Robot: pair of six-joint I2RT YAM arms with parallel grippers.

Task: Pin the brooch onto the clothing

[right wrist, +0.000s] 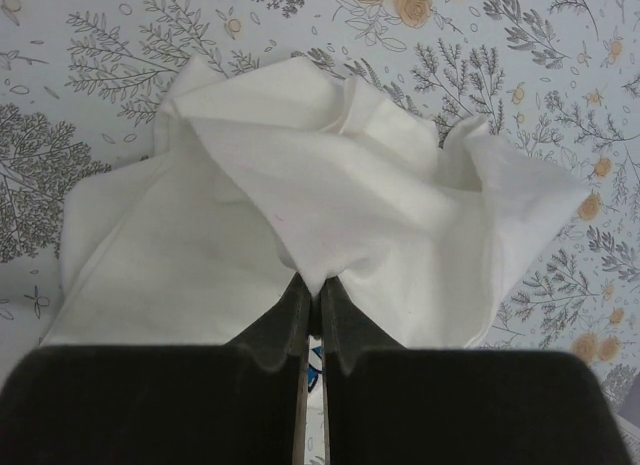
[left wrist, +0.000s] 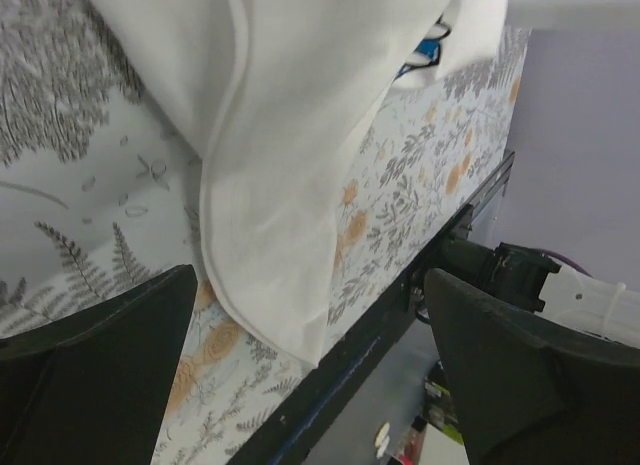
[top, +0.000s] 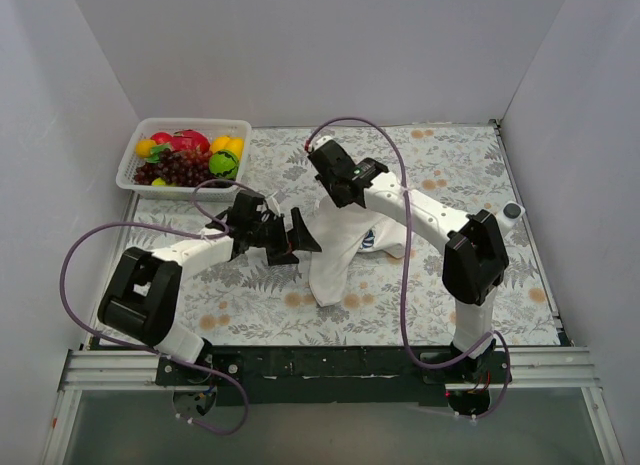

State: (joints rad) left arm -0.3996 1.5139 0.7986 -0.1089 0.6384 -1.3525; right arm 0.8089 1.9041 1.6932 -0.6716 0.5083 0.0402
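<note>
Two arms meet mid-frame overhead: the right gripper (top: 338, 193) pinches up a peak of the white T-shirt (top: 335, 260), bunched at the centre of the table (top: 450, 155); the left gripper (top: 290, 240) gapes empty beside it. Left wrist view: smooth hem mid-frame, blue emblem (left wrist: 428, 53) upper right. Right wrist view: crumpled fold clamped bottom centre. Best, I'd judge, to lift gently and spread the cloth flat; no brooch shows.

T-shirt (right wrist: 300, 205): white cloth, matt, softly creased. Table cover (top: 430, 175): printed floral sheet, matt, smooth. Basket (top: 128, 173): white, probably plastic. Fruit (top: 222, 165) inside: glossy. Right gripper (right wrist: 312, 285) fingers (right wrist: 270, 330): black, matt.
</note>
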